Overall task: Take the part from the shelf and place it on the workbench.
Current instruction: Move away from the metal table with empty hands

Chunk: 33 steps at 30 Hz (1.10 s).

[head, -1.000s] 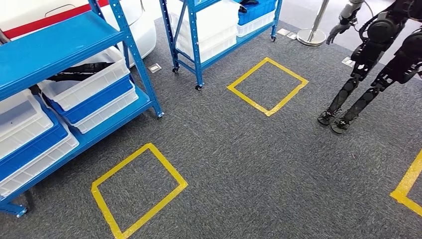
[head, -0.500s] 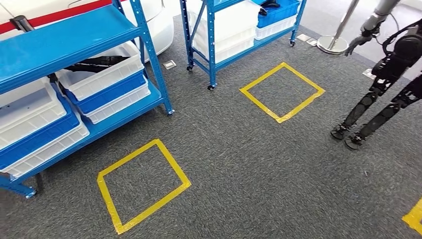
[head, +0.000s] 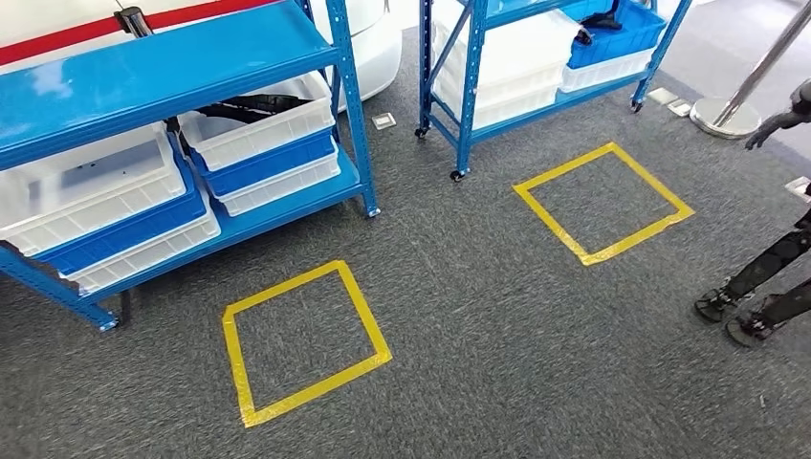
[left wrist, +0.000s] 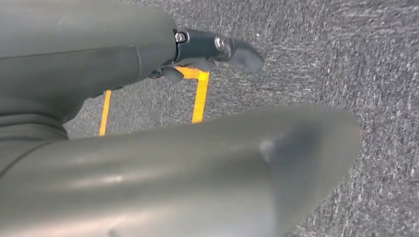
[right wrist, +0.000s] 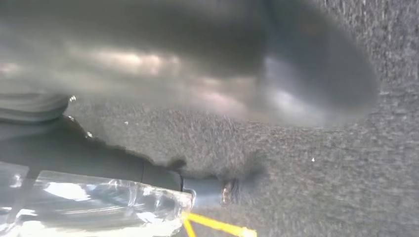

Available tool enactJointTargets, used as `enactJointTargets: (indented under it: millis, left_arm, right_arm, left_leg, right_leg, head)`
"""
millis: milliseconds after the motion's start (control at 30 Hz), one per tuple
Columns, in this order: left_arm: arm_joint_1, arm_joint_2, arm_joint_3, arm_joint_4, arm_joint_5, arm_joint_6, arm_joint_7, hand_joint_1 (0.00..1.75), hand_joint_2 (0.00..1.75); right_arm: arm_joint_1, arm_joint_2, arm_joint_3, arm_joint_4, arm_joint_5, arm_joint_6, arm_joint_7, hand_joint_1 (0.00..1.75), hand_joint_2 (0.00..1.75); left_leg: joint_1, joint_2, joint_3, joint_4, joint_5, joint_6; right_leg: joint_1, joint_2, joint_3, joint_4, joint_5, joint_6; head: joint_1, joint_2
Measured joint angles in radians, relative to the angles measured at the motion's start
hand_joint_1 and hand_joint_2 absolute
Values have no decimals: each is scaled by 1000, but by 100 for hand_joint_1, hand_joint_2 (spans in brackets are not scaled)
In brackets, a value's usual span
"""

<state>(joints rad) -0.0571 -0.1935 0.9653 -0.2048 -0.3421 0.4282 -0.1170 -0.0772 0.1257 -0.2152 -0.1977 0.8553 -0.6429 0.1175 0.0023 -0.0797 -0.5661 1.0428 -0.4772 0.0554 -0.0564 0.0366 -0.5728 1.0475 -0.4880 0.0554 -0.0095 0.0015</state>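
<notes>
In the right wrist view my right hand [right wrist: 163,177] hangs over grey carpet, and a crinkled clear plastic bag [right wrist: 99,207] lies against its dark fingers [right wrist: 207,190], seemingly held; what is inside is hidden. The thick thumb [right wrist: 257,64] is a blur in front. My left hand [left wrist: 207,54] hangs over the carpet too, with its fingers [left wrist: 232,49] stretched out and nothing in them. A blue shelf [head: 191,57] with white and blue bins [head: 258,124] stands at the left of the head view. No workbench is in view.
A second blue shelf [head: 469,86] on wheels stands further back. Two yellow tape squares [head: 368,325] [head: 612,253] mark the carpet. At the right edge are another robot's dark legs [head: 765,287] and hand [head: 775,122], by a metal post base [head: 725,117].
The whole picture has shifted right and tilted, its right side down: the camera has turned left. The near shelf is now further into view, and the other robot has slid to the right edge.
</notes>
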Motion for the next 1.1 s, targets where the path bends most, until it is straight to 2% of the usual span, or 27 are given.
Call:
enactJointTargets:
  millis: [33, 67, 133, 200, 233, 267, 300, 333, 367, 400, 467, 533, 600, 633, 700, 733, 767, 800, 833, 867, 900, 933, 967, 1033, 1100]
  left_arm:
    - [1, 0, 1, 0, 0, 0, 0, 0, 0]
    - [2, 1, 2, 0, 0, 1, 0, 0, 0]
    - [2, 2, 7, 0, 1, 1, 0, 0, 0]
    - [0, 0, 10, 0, 2, 2, -1, 0, 0]
    - [-1, 0, 11, 0, 3, 2, -1, 0, 0]
    - [0, 0, 12, 0, 4, 3, -2, 0, 0]
    - [1, -1, 13, 0, 6, 4, -2, 0, 0]
    - [2, -1, 14, 0, 6, 5, -3, 0, 0]
    - [2, -1, 15, 0, 6, 7, -4, 0, 0]
    - [1, 1, 16, 0, 6, 8, -4, 0, 0]
    - [-1, 3, 16, -1, 6, 11, -6, 0, 0]
    - [-3, 3, 17, -2, 5, 12, -8, 0, 0]
    - [-2, 2, 18, -2, 5, 13, -8, 0, 0]
    - [-2, 1, 18, -2, 5, 13, -8, 0, 0]
    - [-5, -2, 19, -2, 5, 13, -8, 0, 0]
    - [-6, -3, 19, -2, 5, 12, -8, 0, 0]
    - [-6, -4, 20, -1, 5, 12, -8, 0, 0]
    - [-6, -6, 20, -1, 5, 11, -8, 0, 0]
    - [-5, -8, 21, -1, 5, 11, -8, 0, 0]
    - [-5, -9, 22, -1, 5, 12, -9, 0, 0]
    - [-4, -10, 23, -1, 5, 12, -9, 0, 0]
    - [-5, -10, 24, -1, 4, 12, -10, 0, 0]
    - [-5, -9, 24, -1, 2, 12, -11, 0, 0]
    - [-6, -8, 24, -1, -2, 13, -13, 0, 0]
    - [-5, -7, 24, -1, -3, 14, -13, 0, 0]
  right_arm:
    - [-2, 1, 0, 0, 1, 0, 0, 0, 0]
    - [-2, 2, 0, 0, 2, 0, 0, 0, 0]
    - [-1, 3, 0, 0, 7, -2, 0, 0, 0]
    - [0, 2, 0, 0, 14, -5, 0, 0, 0]
    - [1, 1, 0, 0, 17, -8, -1, 0, 0]
    - [1, 0, 0, 0, 19, -11, -1, 0, 0]
    - [1, 0, 0, 0, 21, -14, -1, 0, 0]
    - [0, 0, 0, 0, 22, -15, -1, 0, 0]
    - [-1, 1, 0, 0, 23, -16, -2, 0, 0]
    - [-1, 3, 0, 0, 24, -17, -3, 0, 0]
    - [-3, 8, 0, -1, 25, -17, -4, 0, 0]
    - [-4, 13, 0, -2, 27, -18, -4, 0, 0]
    - [-4, 16, 0, -3, 29, -19, -4, 0, 0]
    - [-4, 15, 0, -4, 29, -20, -4, 0, 0]
    - [-4, 9, -1, -4, 30, -20, -4, 0, 0]
    - [-3, 6, -1, -4, 29, -20, -4, 0, 0]
    - [-2, 4, -1, -4, 29, -20, -4, 0, 0]
    - [-1, 1, -1, -4, 28, -20, -4, 0, 0]
    - [-1, -2, -1, -4, 29, -20, -4, 0, 0]
    - [-1, -5, -2, -4, 29, -20, -4, 0, 0]
    - [-2, -7, -3, -4, 30, -20, -4, 0, 0]
    - [-3, -8, -4, -4, 32, -20, -4, 0, 0]
    - [-3, -8, -6, -5, 34, -20, -5, 0, 0]
    - [-2, -8, -13, -7, 41, -20, -7, 0, 0]
    - [-1, -7, -19, -8, 45, -20, -10, 0, 0]
  left_leg:
    - [3, -3, -2, 2, -1, -1]
    - [6, 4, -4, 9, -6, -4]
    - [10, 38, -33, 69, -37, -13]
    - [12, 70, -103, 194, -92, -20]
    - [13, 76, -140, 255, -111, -21]
    - [14, 78, -163, 287, -111, -19]
    - [13, 79, -168, 281, -92, -13]
    - [11, 79, -156, 247, -60, -4]
    - [6, 80, -127, 177, -18, 12]
    - [-1, 86, -97, 113, 11, 31]
    - [-15, 98, -55, 31, 38, 58]
    - [-26, 100, -40, 6, 37, 62]
    - [-28, 97, -4, -50, 50, 72]
    - [-26, 95, 15, -77, 58, 78]
    - [-23, 88, 30, -96, 63, 81]
    - [-23, 84, 32, -95, 61, 77]
    - [-23, 79, 34, -94, 57, 72]
    - [-23, 75, 36, -92, 52, 65]
    - [-22, 71, 39, -86, 46, 57]
    - [-20, 69, 40, -76, 37, 46]
    - [-20, 67, 40, -65, 27, 35]
    - [-21, 66, 37, -50, 14, 24]
    - [-22, 65, 33, -38, 4, 16]
    - [-22, 64, 30, -25, -8, 10]
    - [-17, 65, 26, -9, -20, 3]
  right_leg:
    - [0, -5, 1, 5, -2, -13]
    - [1, -10, 2, 5, -3, -20]
    - [2, -21, 6, 4, -5, -28]
    - [8, -34, 6, 3, -8, -34]
    - [11, -40, 6, 3, -11, -36]
    - [15, -44, 8, 3, -13, -38]
    - [20, -48, 10, 3, -16, -40]
    - [24, -49, 13, 3, -18, -41]
    - [28, -50, 18, 1, -20, -43]
    - [29, -51, 23, -3, -21, -44]
    - [24, -55, 33, -17, -21, -40]
    - [17, -62, 44, -34, -18, -30]
    - [23, -64, 49, -30, -22, -27]
    - [28, -59, 40, -5, -33, -31]
    - [29, -45, -19, 102, -73, -38]
    - [28, -42, -56, 160, -91, -37]
    - [26, -41, -84, 196, -96, -32]
    - [25, -41, -96, 199, -84, -23]
    - [22, -41, -85, 159, -55, -11]
    - [19, -41, -59, 89, -18, 0]
    - [18, -40, -36, 33, 11, 5]
    - [18, -39, -17, -10, 29, 2]
    - [19, -38, -8, -27, 33, -8]
    - [20, -35, -4, -25, 28, -28]
    - [15, -34, 0, -26, 26, -38]
  head:
    - [-6, 0]
    - [-11, 0]
    - [-16, 0]
    - [-19, 0]
    - [-19, 0]
    - [-19, 0]
    - [-19, 0]
    - [-19, 0]
    - [-19, 0]
    - [-17, 0]
    - [-12, 0]
    - [-12, 0]
    - [-12, 0]
    - [-12, 0]
    - [-8, 0]
    - [-7, 0]
    - [-6, 0]
    - [-7, 0]
    - [-6, 0]
    - [-6, 0]
    - [-6, 0]
    - [-5, 0]
    - [-6, 0]
    - [-10, 0]
    - [-15, 0]
